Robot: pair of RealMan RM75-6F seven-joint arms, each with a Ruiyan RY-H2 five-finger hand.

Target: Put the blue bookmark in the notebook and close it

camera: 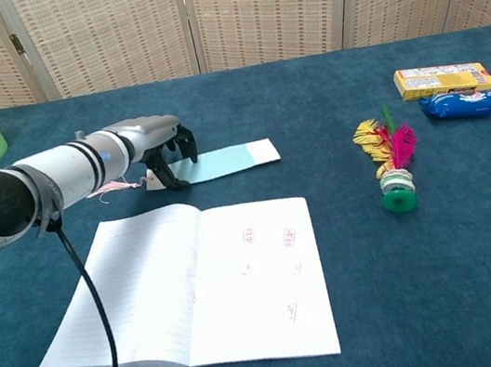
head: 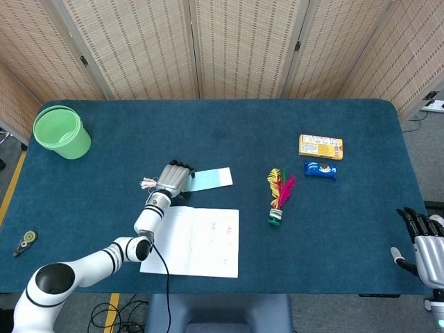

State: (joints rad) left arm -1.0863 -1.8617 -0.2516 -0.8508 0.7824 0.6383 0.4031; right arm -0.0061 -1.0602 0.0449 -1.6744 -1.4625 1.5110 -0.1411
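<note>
The left hand [camera: 163, 150] arches over the tasselled end of the blue bookmark [camera: 223, 162], fingers [camera: 184, 144] curled onto it to pinch it off the bench [camera: 325, 95] beside the open notebook [camera: 196, 284], while the right hand [head: 424, 246] idles released.

Pale blue bookmark [camera: 223, 161], pink tassel; white lined notebook [camera: 196, 283], red marks; dark blue table [camera: 325, 95]; green bucket [head: 61, 131].

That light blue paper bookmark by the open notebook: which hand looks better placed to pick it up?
The left hand: its fingers curl over the light blue paper bookmark's tasselled end. The right hand sits off the table's far right edge, away from the open white notebook.
</note>
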